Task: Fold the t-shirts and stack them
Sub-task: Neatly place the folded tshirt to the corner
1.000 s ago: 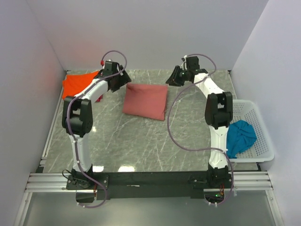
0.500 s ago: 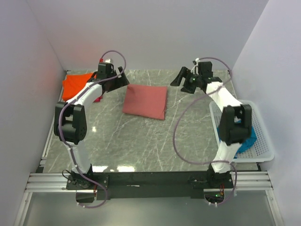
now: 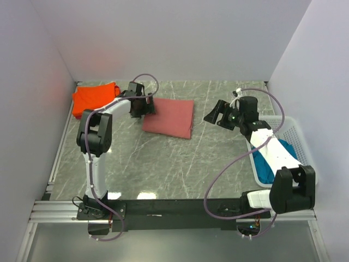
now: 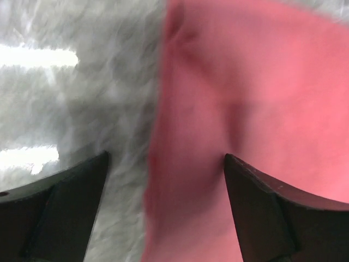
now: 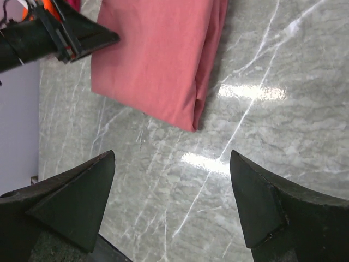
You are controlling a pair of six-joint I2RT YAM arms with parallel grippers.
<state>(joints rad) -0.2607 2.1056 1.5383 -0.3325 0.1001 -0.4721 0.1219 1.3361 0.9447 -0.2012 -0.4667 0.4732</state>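
Left gripper (image 4: 163,164): jaws stood spread over the folded brick-red t-shirt's (image 3: 170,118) left edge, far centre.
Right gripper (image 5: 172,158): jaws spread, empty, right of it.
Orange t-shirt (image 3: 92,98): lay far left.
Teal-blue t-shirt (image 3: 263,170): lay in the right basket (image 3: 294,134).

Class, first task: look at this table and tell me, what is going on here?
Two robot arms are folding t-shirts. The brick-red t-shirt lies folded mid-table; the left gripper hangs open over its left edge, the right gripper open over the table to its right. Neither holds anything. An orange t-shirt lies back left; a teal t-shirt is in the white basket.
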